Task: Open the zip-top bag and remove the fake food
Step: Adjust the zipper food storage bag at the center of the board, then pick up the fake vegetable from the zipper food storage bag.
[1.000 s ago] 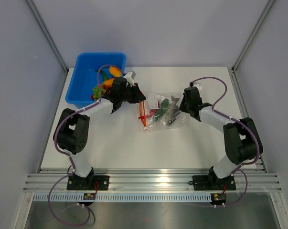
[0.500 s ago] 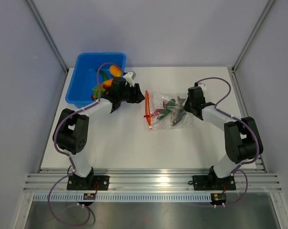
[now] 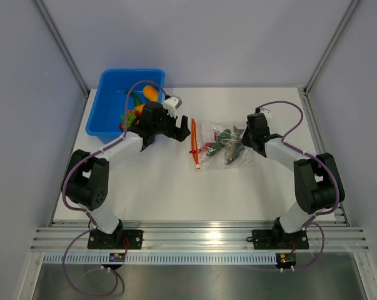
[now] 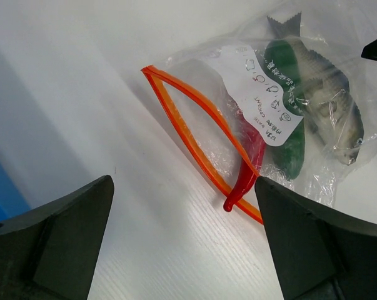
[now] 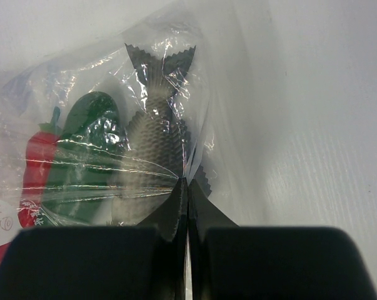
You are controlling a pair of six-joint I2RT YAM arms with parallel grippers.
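Left gripper (image 3: 175,129) gapes wide, empty; the bag (image 3: 221,149) lies at its 3 o'clock, with the right gripper (image 5: 187,186) pinched tight on its 3 o'clock edge.

Wide-spread pincer (image 4: 183,182) — zip-top bag (image 4: 266,115) mouth gaping.

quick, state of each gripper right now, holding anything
Left gripper: open, holding nothing.
Right gripper: closed on the crinkly clear plastic zip-top bag.

White label (image 4: 257,94) on clear zip-top bag (image 4: 326,181), printed with rows of small dark characters and a few red marks, too small and skewed to read.
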